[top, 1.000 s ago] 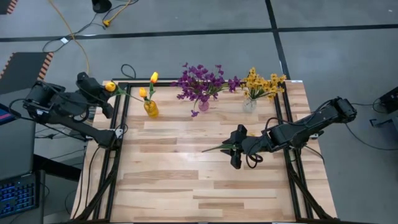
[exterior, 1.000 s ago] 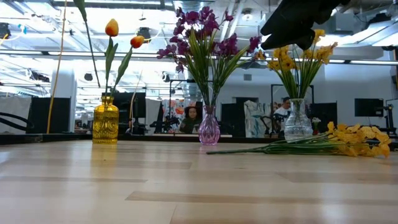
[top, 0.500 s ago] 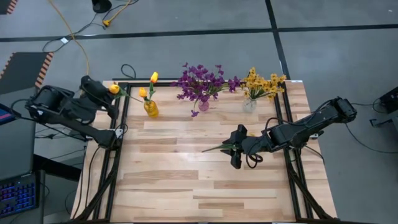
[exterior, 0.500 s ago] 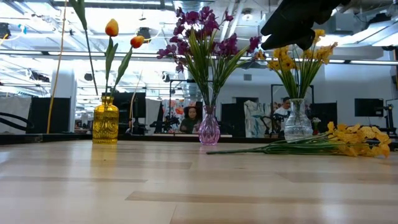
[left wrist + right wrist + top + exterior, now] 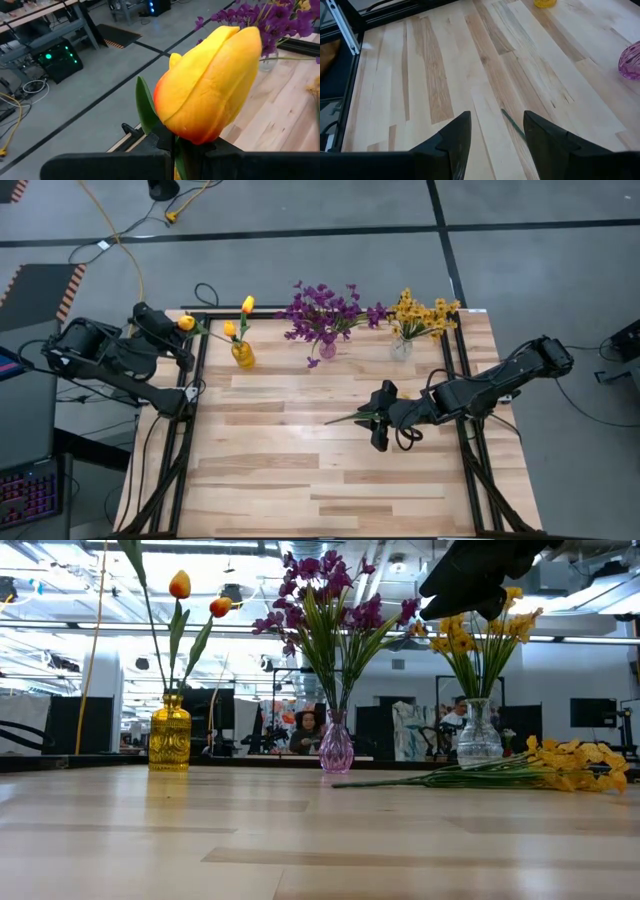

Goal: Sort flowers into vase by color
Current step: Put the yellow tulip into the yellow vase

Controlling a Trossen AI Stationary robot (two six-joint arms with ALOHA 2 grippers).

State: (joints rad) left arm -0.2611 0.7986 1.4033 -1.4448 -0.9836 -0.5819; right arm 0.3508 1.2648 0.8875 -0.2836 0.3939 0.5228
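My left gripper [image 5: 172, 330], at the table's far left corner, is shut on an orange-yellow tulip [image 5: 185, 323], whose bud [image 5: 210, 90] fills the left wrist view. The tulip's stem [image 5: 150, 630] slants down to the mouth of the yellow vase [image 5: 243, 356], which holds two tulips. Purple blossoms stand in the purple vase [image 5: 328, 348] and yellow ones in the clear vase [image 5: 401, 347]. A yellow sprig [image 5: 560, 765] lies flat on the table. My right gripper [image 5: 378, 420] hangs open above its stem [image 5: 512, 122]. My left gripper pinches the tulip's stem just under the bud [image 5: 186, 150] between its two fingers, coming in about level from the table's left. The tulip is lifted, bud uppermost and tilted. Its stem slopes down toward the yellow vase's mouth [image 5: 170, 692].
A black frame rail [image 5: 200, 370] runs along the table's left side and another along the right [image 5: 468, 380]. The three vases stand in a row along the far edge. Bare wood [image 5: 290, 470] fills the table's near half. People sit in the room behind [image 5: 308, 730].
My left gripper has carried the tulip a short way toward the table's right, toward the yellow vase. The right arm and the sprig on the table have stayed where they were.
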